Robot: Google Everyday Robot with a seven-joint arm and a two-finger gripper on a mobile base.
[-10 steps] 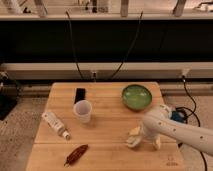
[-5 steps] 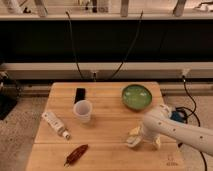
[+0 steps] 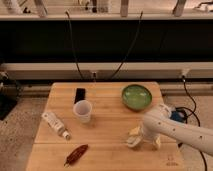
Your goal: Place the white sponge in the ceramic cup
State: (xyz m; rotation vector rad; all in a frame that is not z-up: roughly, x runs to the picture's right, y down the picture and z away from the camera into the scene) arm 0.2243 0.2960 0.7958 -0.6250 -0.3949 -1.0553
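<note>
Hanging low front right, pincer [image 3: 137, 139], apparently on white sponge [image 3: 132, 134], grip unclear; ceramic cup [image 3: 82, 111] well apart.

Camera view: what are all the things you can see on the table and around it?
table: one, light wood, centre
ceramic cup: one, white, upright, left of centre
bowl: one, green, back right
flat object: one, black, behind the cup
tube bottle: one, white, lying at left
long object: one, reddish-brown, front left
white sponge: one, cream-white, front right, at the gripper
arm: one, white, reaching in from the right
gripper: one, low over the table's front right
</note>
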